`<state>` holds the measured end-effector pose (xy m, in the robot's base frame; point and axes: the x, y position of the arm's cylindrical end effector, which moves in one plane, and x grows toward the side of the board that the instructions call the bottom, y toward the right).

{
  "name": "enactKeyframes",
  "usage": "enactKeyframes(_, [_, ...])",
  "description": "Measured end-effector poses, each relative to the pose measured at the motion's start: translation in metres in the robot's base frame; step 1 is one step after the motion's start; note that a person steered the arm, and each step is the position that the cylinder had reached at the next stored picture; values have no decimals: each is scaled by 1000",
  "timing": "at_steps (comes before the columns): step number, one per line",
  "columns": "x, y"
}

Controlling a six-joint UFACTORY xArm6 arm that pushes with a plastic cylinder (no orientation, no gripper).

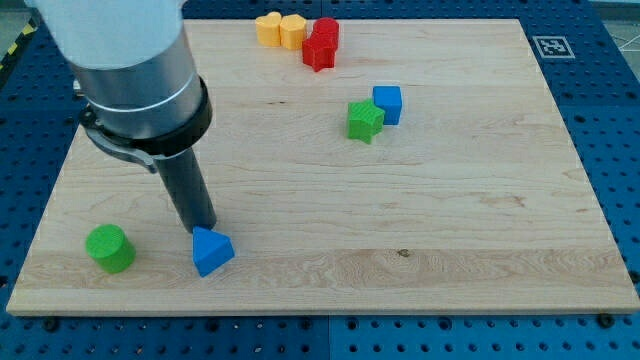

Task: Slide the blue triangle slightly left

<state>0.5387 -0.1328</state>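
Note:
The blue triangle (212,251) lies near the view's bottom left of the wooden board (450,200). My tip (201,229) stands right at the triangle's top edge, touching or almost touching it. The rod rises from there to the grey arm body at the view's top left. A green cylinder (109,248) stands to the left of the triangle, well apart from it.
A blue cube (388,104) and a green star-shaped block (365,121) sit together right of centre. At the view's top, two yellow blocks (280,29) stand beside two red blocks (322,43). The board's bottom edge runs just below the triangle.

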Motion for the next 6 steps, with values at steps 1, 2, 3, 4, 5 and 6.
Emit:
enactKeyframes(1, [0,29])
enactKeyframes(2, [5,77])
enactKeyframes(3, [31,78])
enactKeyframes(4, [37,46])
enactKeyframes(5, [37,18])
enactKeyframes(6, [37,-1])
